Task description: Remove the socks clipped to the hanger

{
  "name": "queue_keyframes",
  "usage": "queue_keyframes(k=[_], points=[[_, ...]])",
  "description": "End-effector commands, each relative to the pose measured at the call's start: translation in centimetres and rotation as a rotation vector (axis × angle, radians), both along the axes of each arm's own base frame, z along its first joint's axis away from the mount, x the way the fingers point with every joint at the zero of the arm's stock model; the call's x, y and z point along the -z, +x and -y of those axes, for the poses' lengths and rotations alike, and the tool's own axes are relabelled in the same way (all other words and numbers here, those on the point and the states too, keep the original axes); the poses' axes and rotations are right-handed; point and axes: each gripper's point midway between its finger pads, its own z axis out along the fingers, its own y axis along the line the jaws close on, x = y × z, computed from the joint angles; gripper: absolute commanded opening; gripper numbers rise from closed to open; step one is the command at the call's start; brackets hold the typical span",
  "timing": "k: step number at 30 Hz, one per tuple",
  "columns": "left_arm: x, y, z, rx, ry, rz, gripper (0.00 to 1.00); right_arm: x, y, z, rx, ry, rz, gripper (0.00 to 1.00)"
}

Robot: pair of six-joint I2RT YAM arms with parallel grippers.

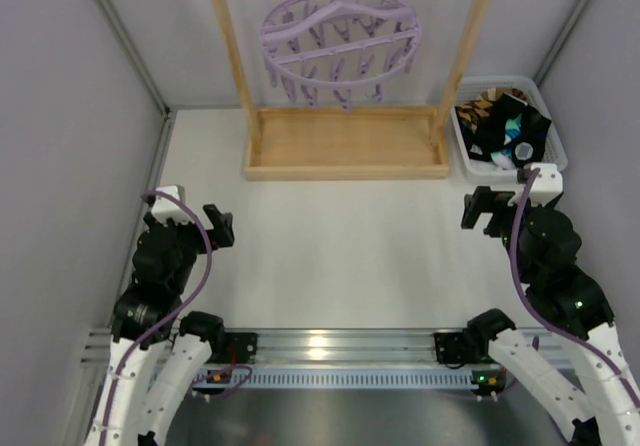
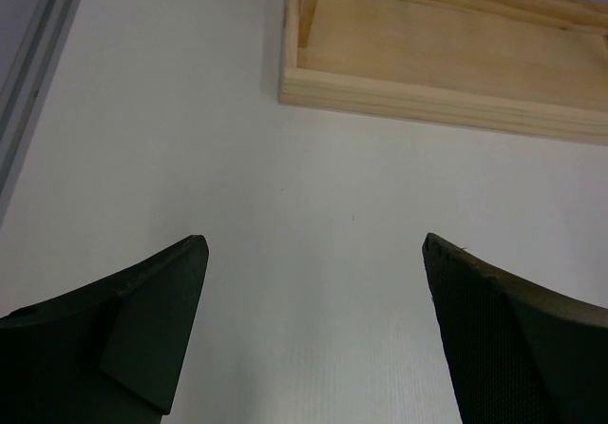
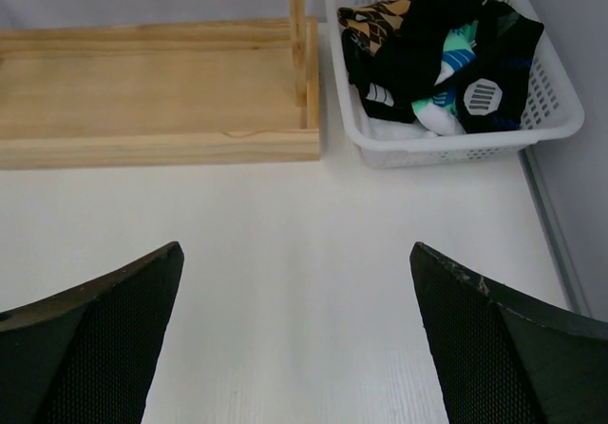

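Observation:
The lilac ring hanger (image 1: 340, 44) hangs from the wooden stand at the back, and I see no sock on its pegs. The socks (image 1: 505, 126), black and mint with printed patches, lie heaped in the white basket (image 1: 552, 131) at the back right; they also show in the right wrist view (image 3: 446, 48). My left gripper (image 1: 217, 226) is open and empty over bare table at the left, its jaws wide apart in the left wrist view (image 2: 313, 253). My right gripper (image 1: 482, 209) is open and empty just in front of the basket, its jaws wide apart in the right wrist view (image 3: 294, 258).
The wooden stand's base tray (image 1: 345, 146) sits at the back centre, with uprights on both sides; it also shows in the left wrist view (image 2: 437, 58) and the right wrist view (image 3: 142, 91). Grey walls close in left, right and back. Brown-and-white cloth (image 3: 375, 20) lies in the basket.

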Motion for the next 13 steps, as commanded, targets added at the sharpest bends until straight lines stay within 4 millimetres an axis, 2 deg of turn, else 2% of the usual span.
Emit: queue_keyframes(k=[1,13], points=[[-0.91,0.68,0.28,0.014,-0.001,0.043,0.98,0.14,-0.13,0.59,0.032,-0.019,0.009,0.99],[-1.04,0.60,-0.13,-0.009,0.003,0.051,0.98,-0.10,0.09,0.51,0.036,-0.013,0.010,1.00]])
